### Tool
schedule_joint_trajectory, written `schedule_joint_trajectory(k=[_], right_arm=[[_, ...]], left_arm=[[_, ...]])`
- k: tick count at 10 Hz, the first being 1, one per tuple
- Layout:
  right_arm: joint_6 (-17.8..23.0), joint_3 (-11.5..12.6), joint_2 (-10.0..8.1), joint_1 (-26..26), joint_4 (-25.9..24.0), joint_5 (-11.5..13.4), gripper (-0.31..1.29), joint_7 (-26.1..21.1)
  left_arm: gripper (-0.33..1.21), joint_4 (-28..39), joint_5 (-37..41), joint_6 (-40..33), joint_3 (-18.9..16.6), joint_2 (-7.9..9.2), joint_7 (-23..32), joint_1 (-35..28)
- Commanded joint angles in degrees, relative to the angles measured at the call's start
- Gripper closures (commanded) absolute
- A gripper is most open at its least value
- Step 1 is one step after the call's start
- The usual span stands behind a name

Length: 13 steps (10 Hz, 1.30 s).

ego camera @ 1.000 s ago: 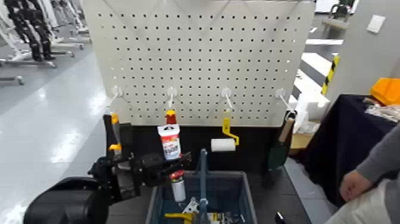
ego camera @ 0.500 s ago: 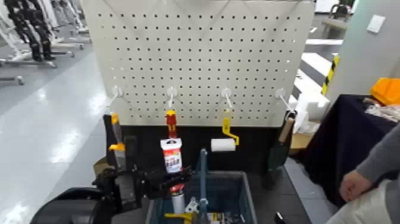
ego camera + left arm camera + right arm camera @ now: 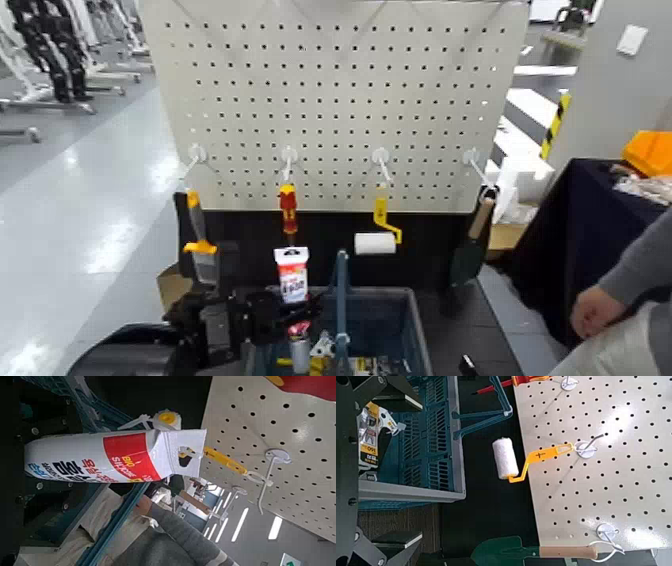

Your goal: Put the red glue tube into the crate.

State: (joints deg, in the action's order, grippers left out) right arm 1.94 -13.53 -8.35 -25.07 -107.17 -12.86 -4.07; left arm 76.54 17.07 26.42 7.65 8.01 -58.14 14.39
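While the left claw is closed on the red glue tube, the head view shows the tube upright near the far-left corner of the crate; whether any part is below the rim cannot be told. The left wrist view shows the tube's printed panel and holed white end. In the right wrist view, the right claw stands open, near the crate and empty.
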Motion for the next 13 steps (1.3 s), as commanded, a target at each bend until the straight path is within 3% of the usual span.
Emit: schedule_joint_trajectory(k=[1, 7, 8, 9, 10, 13], right_arm=[[0.0, 0.0, 0.0, 0.0, 0.0, -0.1, 0.17, 0.1], [0.1, -0.1, -0.27, 0.2, 0.1, -0.5, 0.17, 0.2], [0.2, -0.1, -0.27, 0.2, 0.1, -0.5, 0.17, 0.2], [0.2, 0.0, -0.35, 0.2, 0.0, -0.6, 0.17, 0.2], [0.3, 0.0, -0.35, 0.1, 0.1, -0.6, 0.17, 0.2], [0.3, 0.0, -0.53, 0.1, 0.1, -0.7, 0.17, 0.1]], left_arm=[[1.19, -2.5, -0.4, -1.0, 1.0, -0.54, 0.0, 0.9], [1.19, -3.8, -4.0, -1.1, 3.0, -0.54, 0.4, 2.0], [1.08, -3.7, -3.9, -0.8, 2.8, -0.54, 0.7, 2.0], [0.38, -3.3, -3.6, -1.1, 2.5, -0.54, 0.7, 2.0], [-0.04, -3.1, -3.6, -1.2, 2.5, -0.54, 0.7, 2.0], [-0.08, -1.9, -3.4, -1.7, 2.4, -0.45, 0.7, 2.0]])
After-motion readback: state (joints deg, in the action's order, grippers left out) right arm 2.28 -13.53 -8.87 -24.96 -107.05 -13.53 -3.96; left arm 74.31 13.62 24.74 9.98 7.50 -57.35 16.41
